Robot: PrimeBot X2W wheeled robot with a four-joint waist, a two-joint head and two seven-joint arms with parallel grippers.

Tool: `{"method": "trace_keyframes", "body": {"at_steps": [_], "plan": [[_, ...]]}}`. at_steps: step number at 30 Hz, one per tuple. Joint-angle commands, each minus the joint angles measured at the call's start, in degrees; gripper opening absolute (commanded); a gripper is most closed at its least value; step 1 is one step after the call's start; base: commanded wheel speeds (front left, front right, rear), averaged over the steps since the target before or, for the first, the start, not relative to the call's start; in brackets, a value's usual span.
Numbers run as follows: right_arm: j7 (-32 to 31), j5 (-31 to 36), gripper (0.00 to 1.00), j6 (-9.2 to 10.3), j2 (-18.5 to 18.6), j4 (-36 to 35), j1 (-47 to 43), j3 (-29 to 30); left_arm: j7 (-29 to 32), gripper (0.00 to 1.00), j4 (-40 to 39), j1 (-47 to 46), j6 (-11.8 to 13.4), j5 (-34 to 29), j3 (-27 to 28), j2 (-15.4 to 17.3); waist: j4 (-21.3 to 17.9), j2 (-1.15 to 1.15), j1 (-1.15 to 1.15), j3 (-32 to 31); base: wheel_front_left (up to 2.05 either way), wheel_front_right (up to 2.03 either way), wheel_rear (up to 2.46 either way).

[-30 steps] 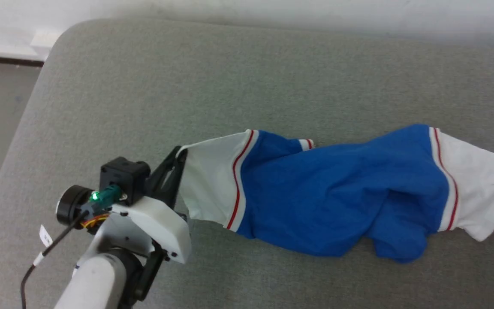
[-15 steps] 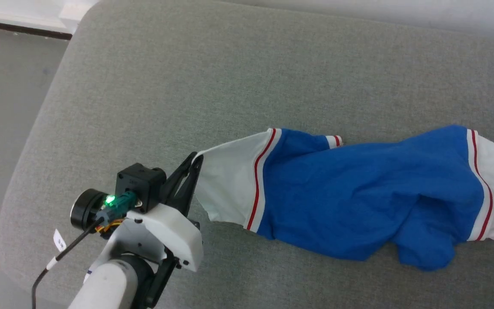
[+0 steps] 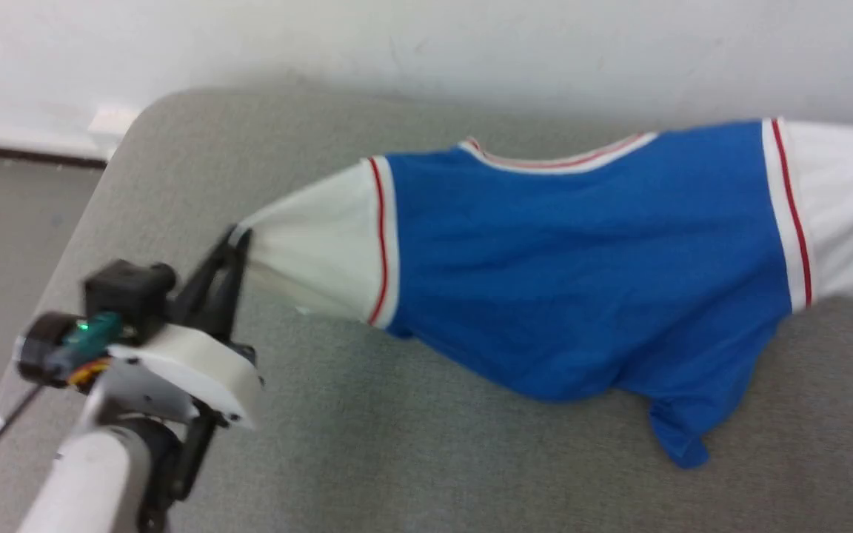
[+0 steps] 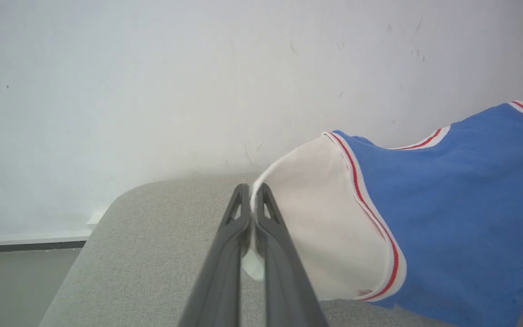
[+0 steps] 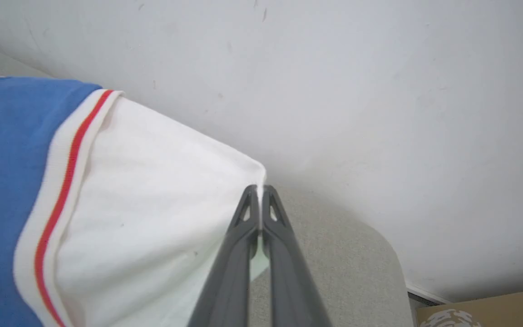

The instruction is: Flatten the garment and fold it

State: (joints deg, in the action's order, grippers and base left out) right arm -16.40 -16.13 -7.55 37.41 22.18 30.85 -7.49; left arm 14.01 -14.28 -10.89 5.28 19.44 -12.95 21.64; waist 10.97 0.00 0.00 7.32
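The royal-blue jersey hangs spread out sideways above the grey fabric-covered tabletop, held up by its two white sleeves. In the head view, which is somewhat blurred, its collar edge with red-and-white trim runs along the top. The blue body sags below that, and a loose corner of the hem droops lowest towards the right. Whether that corner touches the tabletop I cannot tell.

The left gripper is at the jersey's left end, over the rounded left part of the tabletop. The left wrist view shows the left gripper with its two dark fingers pressed together on the outer edge of the left sleeve. A sliver of white cloth is pinched between them and a small fold shows through the gap lower down. From that pinch the sleeve widens out to the right, up to the red seam stripe and the blue body.

In the right wrist view the right gripper grips in the same way. Its fingers are closed on the tip of the right sleeve, which spreads away to the left of them towards the blue cloth.

A white wall stands behind the tabletop. The corner of a cardboard box shows at the lower right of the right wrist view.
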Motion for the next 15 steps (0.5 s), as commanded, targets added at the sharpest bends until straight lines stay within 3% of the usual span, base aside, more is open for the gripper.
{"method": "trace_keyframes", "body": {"at_steps": [1, 15], "plan": [[0.91, -0.17, 0.00, 0.06, 0.80, -1.71, 1.54, 0.30, -0.80, 0.00, -0.84, -1.46, 0.58, 0.39, 1.50, 0.81, -4.19, 0.00, 0.00, -4.80, 0.00, 0.00, 0.00], [-2.03, -3.01, 0.00, 0.06, 1.31, -19.06, 6.49, 4.95, -4.16, 0.00, -7.12, -8.76, 0.98, 4.96, 13.68, 5.98, -8.88, 0.00, 0.00, -7.87, 0.00, 0.00, 0.00]]}}
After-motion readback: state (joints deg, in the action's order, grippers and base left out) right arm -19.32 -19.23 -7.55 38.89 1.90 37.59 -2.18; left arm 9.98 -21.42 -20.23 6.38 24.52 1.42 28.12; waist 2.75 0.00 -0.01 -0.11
